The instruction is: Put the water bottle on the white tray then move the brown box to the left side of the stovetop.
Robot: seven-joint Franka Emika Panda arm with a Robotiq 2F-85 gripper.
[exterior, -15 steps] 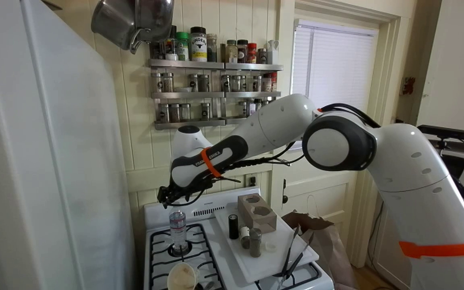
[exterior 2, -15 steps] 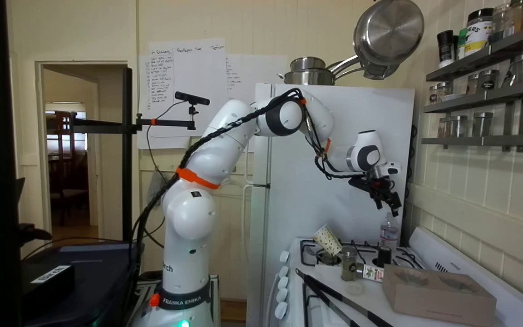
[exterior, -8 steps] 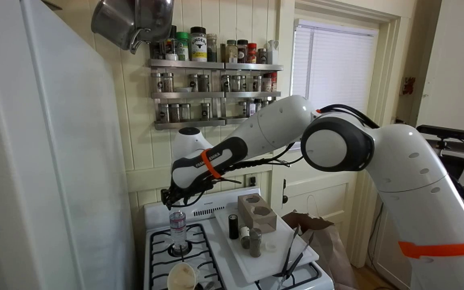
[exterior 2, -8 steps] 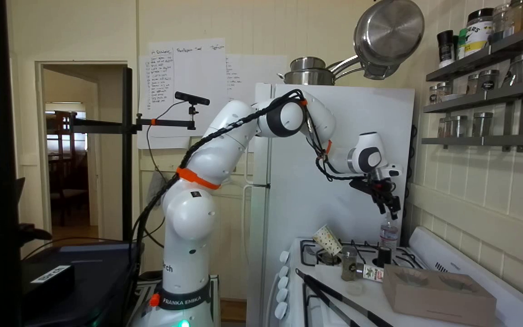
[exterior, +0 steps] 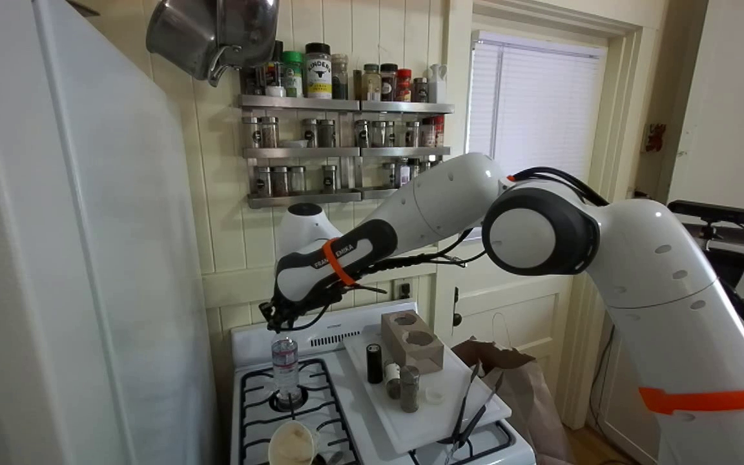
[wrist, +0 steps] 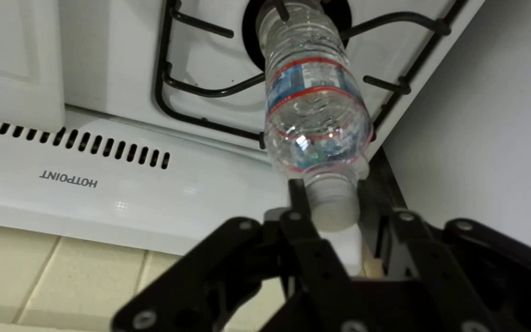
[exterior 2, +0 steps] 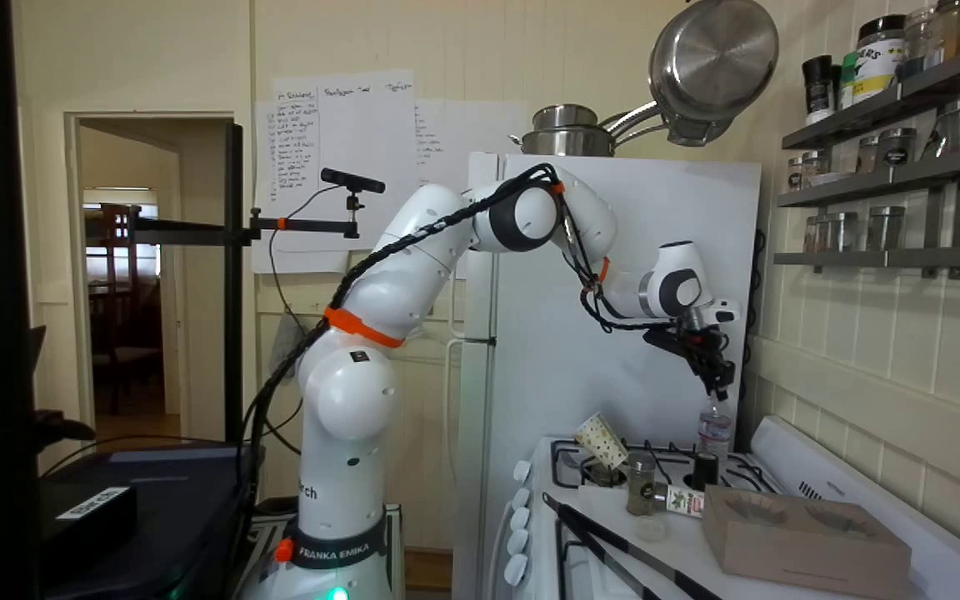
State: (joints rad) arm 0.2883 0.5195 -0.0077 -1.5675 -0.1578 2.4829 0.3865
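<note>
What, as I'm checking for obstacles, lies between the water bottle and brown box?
In an exterior view, from the water bottle to the brown box: burner grate, bare stovetop, then a black cylinder upright on the white tray.

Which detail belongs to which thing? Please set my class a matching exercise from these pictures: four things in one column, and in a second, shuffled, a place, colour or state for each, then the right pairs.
Things
1. Water bottle
2. Brown box
3. Cup
4. Gripper

Details
A. Dotted outside, and tilted
B. Fingers on either side of a pale cap
C. On the white tray, with two openings in its top
D. Clear and upright, with a red and blue label

Right pairs: 1-D, 2-C, 3-A, 4-B
</note>
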